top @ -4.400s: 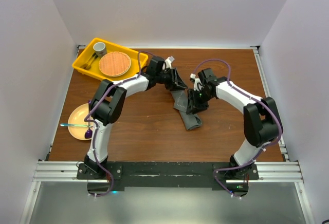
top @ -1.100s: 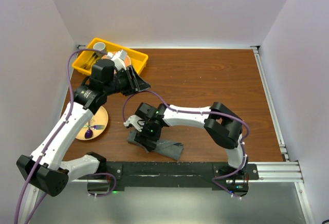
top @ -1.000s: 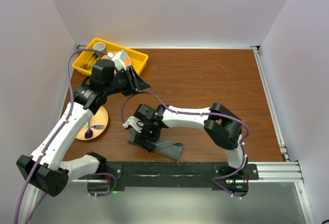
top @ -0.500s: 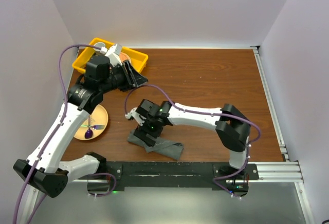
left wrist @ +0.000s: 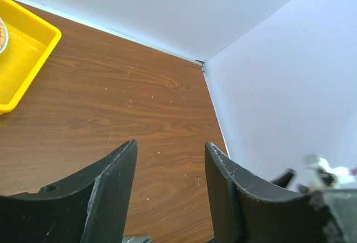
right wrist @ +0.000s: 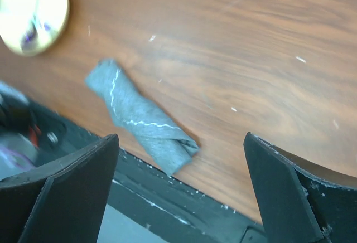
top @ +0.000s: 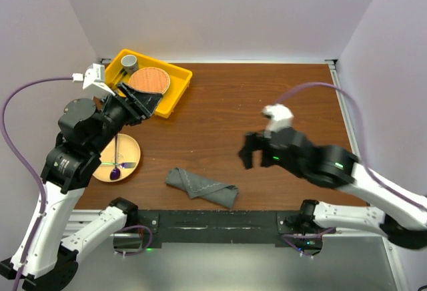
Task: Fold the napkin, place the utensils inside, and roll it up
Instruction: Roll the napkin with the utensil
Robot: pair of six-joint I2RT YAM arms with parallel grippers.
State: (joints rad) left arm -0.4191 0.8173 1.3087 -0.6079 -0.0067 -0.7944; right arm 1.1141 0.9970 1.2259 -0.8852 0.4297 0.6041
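The napkin (top: 200, 187) lies rolled into a short grey-green roll near the table's front edge, its pale stitched line showing; it also appears in the right wrist view as the napkin (right wrist: 142, 121). Nothing touches it. My right gripper (top: 248, 152) hovers up and to the right of the roll, wide open and empty, as the right gripper (right wrist: 181, 159) shows from the wrist. My left gripper (top: 150, 103) hangs over the near edge of the yellow tray (top: 179, 81), open and empty; the wrist view shows the left gripper (left wrist: 170, 159) with only bare table between its fingers. A purple utensil (top: 115, 169) lies on the yellow plate (top: 130, 147).
The yellow tray at the back left holds a round orange-brown plate (top: 148, 79) and a grey cup (top: 129, 61); its corner, the tray (left wrist: 25, 48), shows in the left wrist view. White walls close in the table on three sides. A black rail (top: 213, 221) runs along the front.
My right gripper has lifted off the napkin roll, swung right and opened wide. My left arm has pulled back and to the left, and its jaws have opened further. The roll has stayed put.
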